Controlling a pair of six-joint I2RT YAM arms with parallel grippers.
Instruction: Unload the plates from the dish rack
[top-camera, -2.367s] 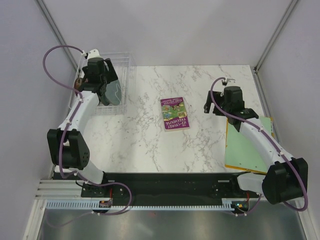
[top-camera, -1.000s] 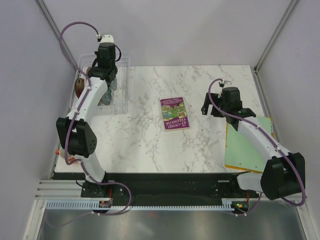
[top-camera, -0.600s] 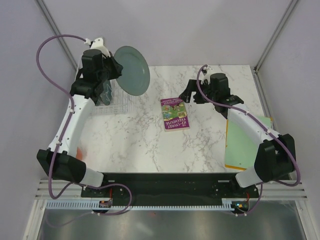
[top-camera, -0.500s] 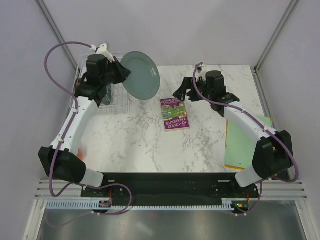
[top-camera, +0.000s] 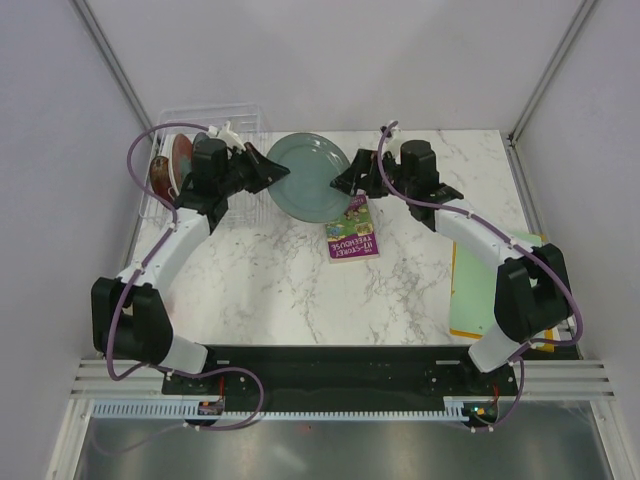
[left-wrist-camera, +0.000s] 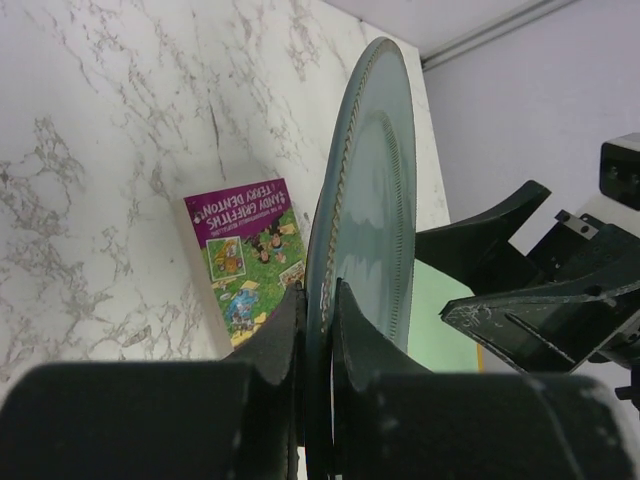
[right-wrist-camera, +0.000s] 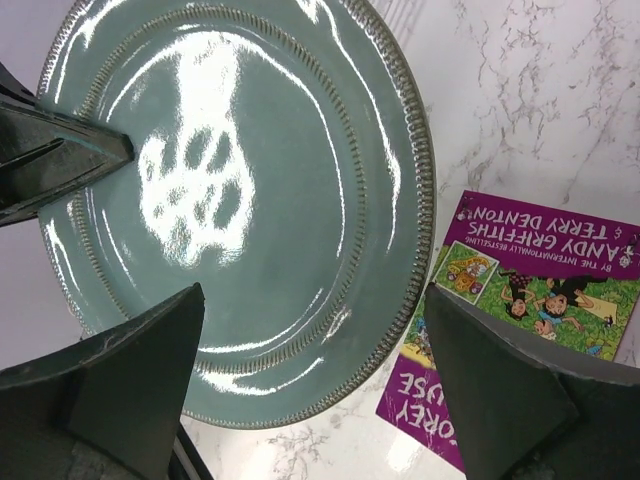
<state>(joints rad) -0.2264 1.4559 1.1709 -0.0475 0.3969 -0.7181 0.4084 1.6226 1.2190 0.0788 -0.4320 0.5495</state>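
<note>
A grey-green plate (top-camera: 312, 177) hangs over the table's back middle, with my left gripper (top-camera: 270, 172) shut on its left rim. In the left wrist view the plate (left-wrist-camera: 365, 200) stands edge-on, pinched between my fingertips (left-wrist-camera: 318, 300). My right gripper (top-camera: 345, 180) is open at the plate's right rim. From the right wrist, the plate's glossy face (right-wrist-camera: 240, 190) fills the view, its lower rim between my wide-open right gripper (right-wrist-camera: 310, 325), not touched. The clear dish rack (top-camera: 215, 125) stands at the back left with a red plate (top-camera: 180, 160) upright in it.
A purple book (top-camera: 352, 232) lies on the marble table just below the plate, also seen as the book (left-wrist-camera: 250, 255) and the book (right-wrist-camera: 540, 260) from the wrists. A green folder (top-camera: 490, 290) lies at the right edge.
My left arm lifted the grey-green plate out of the rack and carried it right to the back middle. My right arm swung left, open, up to the plate's right rim.
</note>
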